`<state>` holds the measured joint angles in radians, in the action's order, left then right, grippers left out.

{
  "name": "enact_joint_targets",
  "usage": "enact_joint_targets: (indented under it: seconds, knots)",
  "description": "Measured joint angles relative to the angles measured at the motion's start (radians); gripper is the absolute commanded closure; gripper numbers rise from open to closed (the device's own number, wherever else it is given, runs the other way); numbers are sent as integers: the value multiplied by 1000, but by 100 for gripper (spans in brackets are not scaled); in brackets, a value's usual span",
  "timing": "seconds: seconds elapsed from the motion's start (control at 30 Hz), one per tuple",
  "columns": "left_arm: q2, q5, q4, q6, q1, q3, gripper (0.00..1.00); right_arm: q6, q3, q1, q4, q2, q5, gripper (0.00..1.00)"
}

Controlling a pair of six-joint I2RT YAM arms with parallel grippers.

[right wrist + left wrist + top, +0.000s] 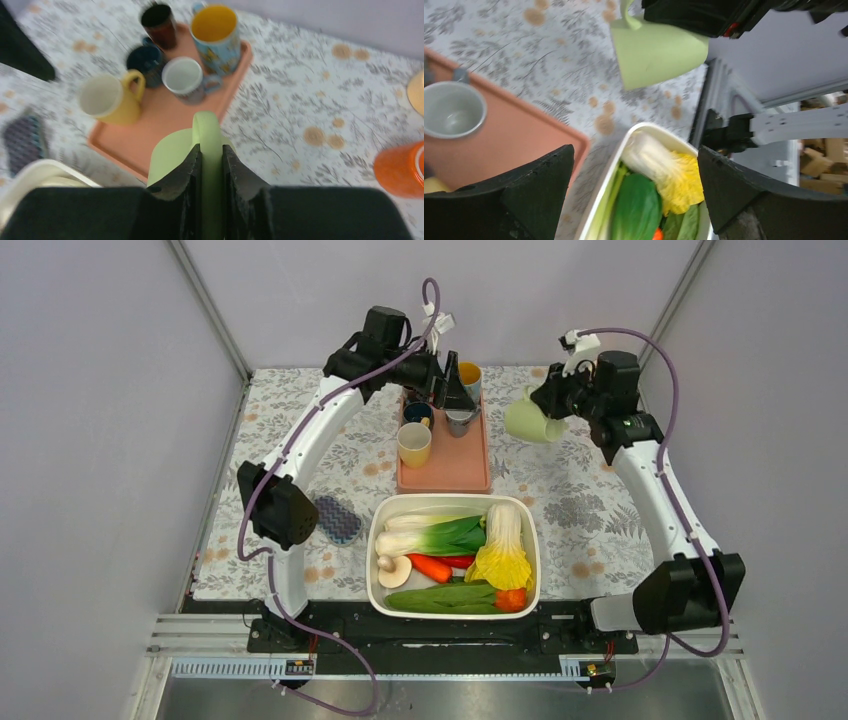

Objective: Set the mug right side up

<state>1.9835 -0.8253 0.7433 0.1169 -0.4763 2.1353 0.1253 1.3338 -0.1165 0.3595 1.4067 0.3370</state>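
Tray [470, 468] w/ five mugs [182, 77]; right gripper [211, 150] clenched on handle [207, 125] of one green mug [525, 420]; left gripper [635, 156] wide open.

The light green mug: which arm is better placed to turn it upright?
Right. The right gripper is shut on the handle of the light green mug; the left gripper hangs open, empty, by the tray.

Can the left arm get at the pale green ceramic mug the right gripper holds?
Probably yes. The left gripper hangs open over the salmon plastic tray, and the pale green ceramic mug, pinched by its handle in the right gripper, sits lifted just beside it with nothing between.
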Motion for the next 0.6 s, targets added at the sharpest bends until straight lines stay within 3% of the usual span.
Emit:
enact_joint_targets:
  seconds: [0.27, 0.43, 0.6]
  knots:
    - [0, -201, -267, 305, 2, -12, 6, -283, -37, -11, -255, -122, 163, 100]
    - [0, -262, -467, 491, 0, -60, 15, -410, -49, -57, -344, -126, 205, 100]
    - [0, -290, -553, 569, -16, -79, 26, -497, -50, -76, -404, -122, 227, 100]
